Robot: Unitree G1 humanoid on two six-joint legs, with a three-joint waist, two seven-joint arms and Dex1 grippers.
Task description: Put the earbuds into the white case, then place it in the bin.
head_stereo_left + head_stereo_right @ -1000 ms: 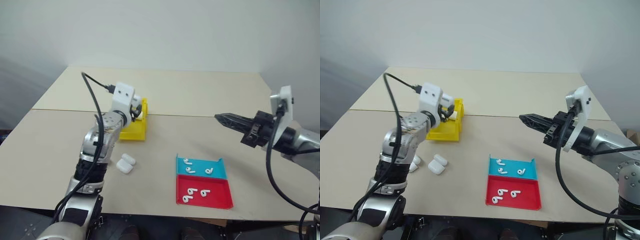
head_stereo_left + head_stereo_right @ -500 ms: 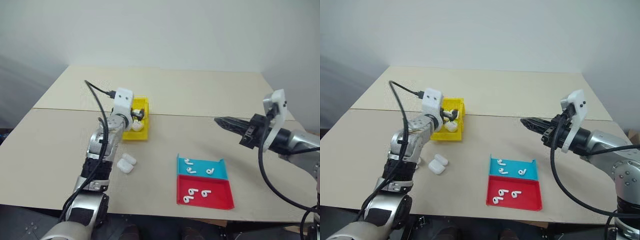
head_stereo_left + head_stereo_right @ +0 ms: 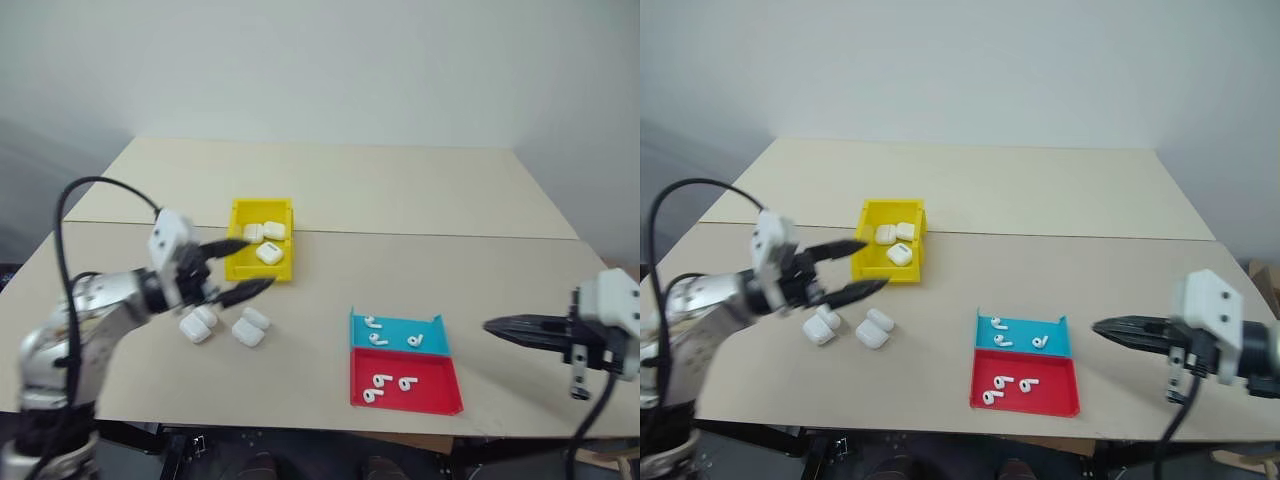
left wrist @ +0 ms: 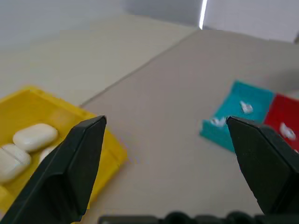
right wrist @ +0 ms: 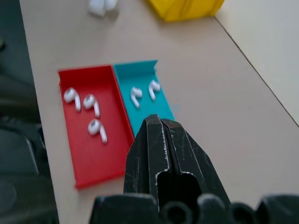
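Looking down from the head camera, the left gripper point(image 3: 232, 268) hangs with its fingers spread wide and nothing between them, just beside the near-left corner of the bin point(image 3: 240, 270). 3 white cases point(image 3: 267, 240) lie inside the bin, and more cases point(image 3: 217, 324) sit on the table point(image 3: 400, 200) just in front of it. Toward the right stand the blue tray point(image 3: 432, 341) with 3 earbuds point(image 3: 375, 331) and, touching it on the near side, the red tray point(image 3: 440, 388) with 3 more. The right gripper point(image 3: 510, 327) points at the trays from the right, clenched on nothing.

In the left wrist view, the 2 fingers point(image 4: 70, 172) frame bare table, with the bin and its cases point(image 4: 35, 136) to one side and both trays far off.

In the right wrist view, the closed fingers point(image 5: 163, 158) aim straight at the blue tray point(image 5: 163, 105), its earbuds point(image 5: 136, 94) well apart from the tips.

The step in hand looks like starting a fresh case. To do it well, the left gripper should drop over 1 loose case on the table, squeezing its broad sides so the lid can still flip, while the right opens before it descends on a single earbud stem, keeping clear of the tray wall.
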